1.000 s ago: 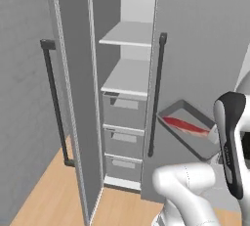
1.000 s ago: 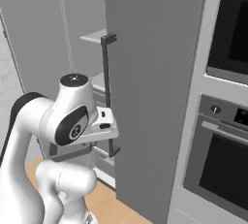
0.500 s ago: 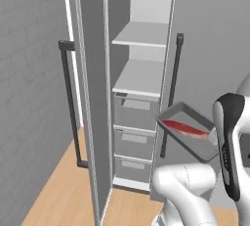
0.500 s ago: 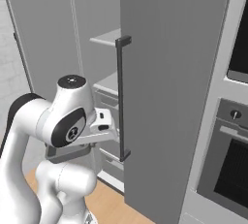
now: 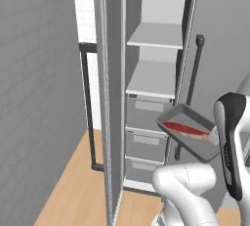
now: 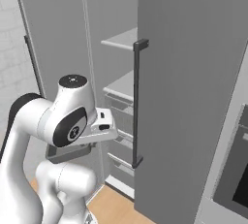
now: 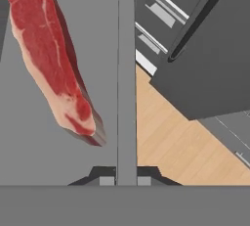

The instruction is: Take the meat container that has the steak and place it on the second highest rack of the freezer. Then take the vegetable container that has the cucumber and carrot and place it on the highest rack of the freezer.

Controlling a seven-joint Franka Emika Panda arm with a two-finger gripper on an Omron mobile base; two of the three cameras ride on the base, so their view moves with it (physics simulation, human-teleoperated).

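Observation:
The meat container [image 5: 191,139], a shallow grey tray, carries the red steak [image 5: 184,129] and hangs in front of the open freezer [image 5: 155,107] at the height of its top drawer. My gripper [image 5: 214,134] is shut on the tray's right rim. In the hand view the rim [image 7: 126,68] runs straight up from my gripper [image 7: 126,177], with the steak [image 7: 51,56] lying to its left. The highest rack [image 5: 163,35] and the second highest rack [image 5: 155,79] are both bare. The vegetable container with the cucumber and carrot is out of view.
The freezer's left door [image 5: 111,98] stands open edge-on, its dark bar handle [image 5: 88,107] outside. The right door [image 6: 193,97] with its handle [image 6: 138,102] stands close beside my arm. Grey drawers [image 5: 146,137] sit under the racks. A black oven [image 6: 235,179] is at far right.
The whole picture has shifted and the freezer has slid to the right, so the base has driven mainly to the left. The tray with the steak stays in my grip.

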